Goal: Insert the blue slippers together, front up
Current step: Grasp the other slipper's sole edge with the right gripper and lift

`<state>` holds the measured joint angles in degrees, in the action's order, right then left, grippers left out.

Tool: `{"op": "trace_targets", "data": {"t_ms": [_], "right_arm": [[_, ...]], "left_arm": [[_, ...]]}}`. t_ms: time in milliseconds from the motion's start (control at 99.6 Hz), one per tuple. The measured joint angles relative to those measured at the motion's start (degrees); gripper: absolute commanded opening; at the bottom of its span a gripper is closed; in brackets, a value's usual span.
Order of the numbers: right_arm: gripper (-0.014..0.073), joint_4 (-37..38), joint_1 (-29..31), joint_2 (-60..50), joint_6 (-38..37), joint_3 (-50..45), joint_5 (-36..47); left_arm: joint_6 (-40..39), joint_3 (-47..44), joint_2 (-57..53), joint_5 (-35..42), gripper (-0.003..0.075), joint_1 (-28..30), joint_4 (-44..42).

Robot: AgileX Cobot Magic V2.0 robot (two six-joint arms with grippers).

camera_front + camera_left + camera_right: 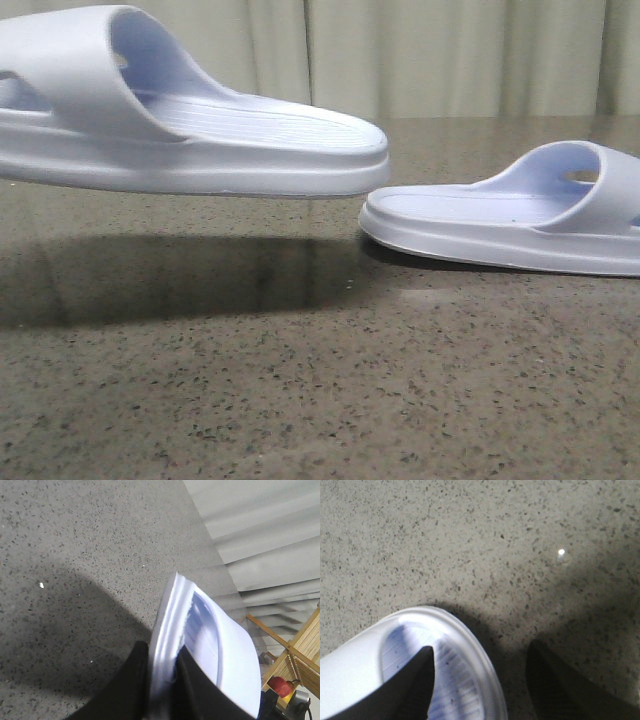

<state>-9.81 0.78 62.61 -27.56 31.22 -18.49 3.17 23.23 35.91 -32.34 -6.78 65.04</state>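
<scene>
One pale blue slipper (190,125) hangs in the air at the left of the front view, sole level, its shadow on the table below. My left gripper (165,665) is shut on that slipper's sole edge (165,625); one black finger is under the sole, the other on the footbed. The second slipper (520,215) lies flat on the table at the right. My right gripper (480,655) is open over its rounded end (465,650): one finger is above the ribbed footbed, the other is beside the sole above the table. Neither gripper shows in the front view.
The speckled stone table (300,400) spreads under both slippers. Pale curtains (450,55) hang behind it. In the left wrist view a wooden frame (300,650) and a red button (280,686) stand beyond the table's edge.
</scene>
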Motion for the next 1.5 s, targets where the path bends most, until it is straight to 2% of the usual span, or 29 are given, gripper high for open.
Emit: {"op": "trace_targets", "data": {"t_ms": [110,261,422,432,482,522,633,974,1215,1345,1496], "right_arm": [[0.0329,-0.5,0.0,0.5,0.0,0.0,0.7],[0.0226,-1.1,-0.4,0.7,0.0,0.0,0.9],[0.0213,-1.5,-2.6,0.8,0.0,0.0,0.7],[0.0146,-1.6,-3.2,0.8,0.0,0.0,0.7],[0.0092,-1.8,-3.2,0.8,0.0,0.0,0.7],[0.0009,-1.8,-3.2,0.8,0.0,0.0,0.7],[-0.0108,-2.0,-3.2,0.8,0.0,0.0,1.8],[-0.0107,-2.7,-3.3,0.4,0.0,0.0,11.0],[-0.0107,-2.8,-3.3,-6.7,0.0,0.0,18.9],[-0.0107,-2.9,-3.3,-11.2,0.0,1.9,17.4],[-0.0107,-4.6,-3.3,-17.0,0.0,4.8,11.2]], "left_arm": [[0.0,0.0,0.0,0.0,0.0016,0.0,0.0],[0.0,0.0,0.0,0.0,0.0016,0.0,0.0],[0.0,0.0,0.0,0.0,0.0016,0.0,0.0],[0.0,0.0,0.0,0.0,0.0016,0.0,0.0],[0.0,0.0,0.0,0.0,0.0016,0.0,0.0],[0.0,0.0,0.0,0.0,0.0016,0.0,0.0],[0.0,0.0,0.0,0.0,0.0016,0.0,0.0],[0.0,0.0,0.0,0.0,0.0016,0.0,0.0],[0.0,0.0,0.0,0.0,0.0016,0.0,0.0],[0.0,0.0,0.0,-0.1,0.0016,0.0,0.3],[0.0,0.0,0.0,-0.1,0.0016,0.0,1.0]]}}
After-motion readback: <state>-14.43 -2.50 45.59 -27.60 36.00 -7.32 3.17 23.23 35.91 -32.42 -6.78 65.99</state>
